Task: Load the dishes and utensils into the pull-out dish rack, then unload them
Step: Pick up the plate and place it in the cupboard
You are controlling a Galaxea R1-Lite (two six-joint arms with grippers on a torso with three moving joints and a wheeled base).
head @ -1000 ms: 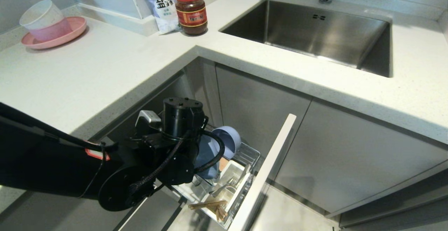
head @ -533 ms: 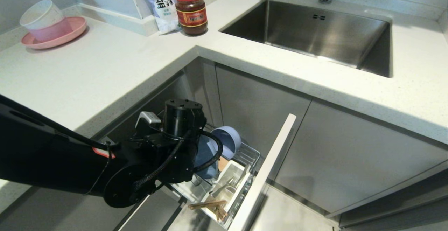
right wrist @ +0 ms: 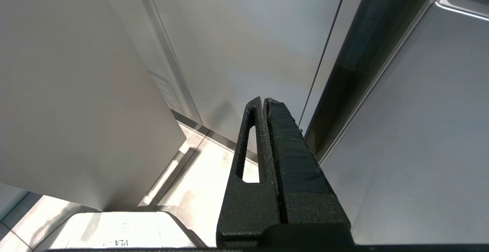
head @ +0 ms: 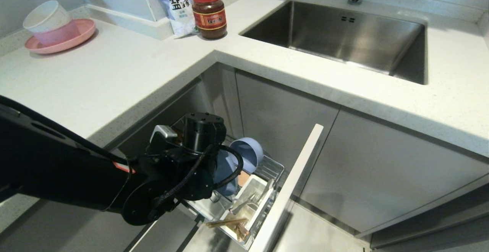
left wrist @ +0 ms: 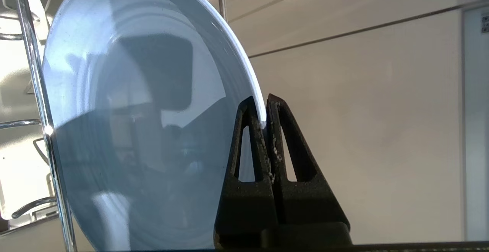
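A: Where was the left gripper (left wrist: pixel 263 109)?

B: Down inside the pull-out dish rack (head: pixel 273 168), which stood drawn out from under the counter (head: pixel 114 76). The black left arm reached in from the left and hid most of the rack's near half in the head view.

A: And its grip?

B: The two black fingers (left wrist: pixel 246 156) were pinched nearly together on the rim of the light-blue plate (left wrist: pixel 145 114). In the left wrist view the pale edge of the plate ran right into the narrow gap between the tips.

A: How did the plate stand?

B: On edge, upright, beside a chrome wire (left wrist: pixel 34 91) of the rack. Its face filled the space to one side of the fingers.

A: The other pieces?

B: The light-blue bowl (head: pixel 248 152) sat in the rack just beyond the wrist. Nearer the grey front panel (head: pixel 294 183), the white cutlery caddy (head: pixel 254 191) held the silver cutlery (head: pixel 244 204), and the chopsticks (head: pixel 227 223) lay across its near end.

A: The right gripper (right wrist: pixel 264 101)?

B: Fingers pressed together, holding nothing, hanging beside the cabinet doors (right wrist: pixel 248 46).
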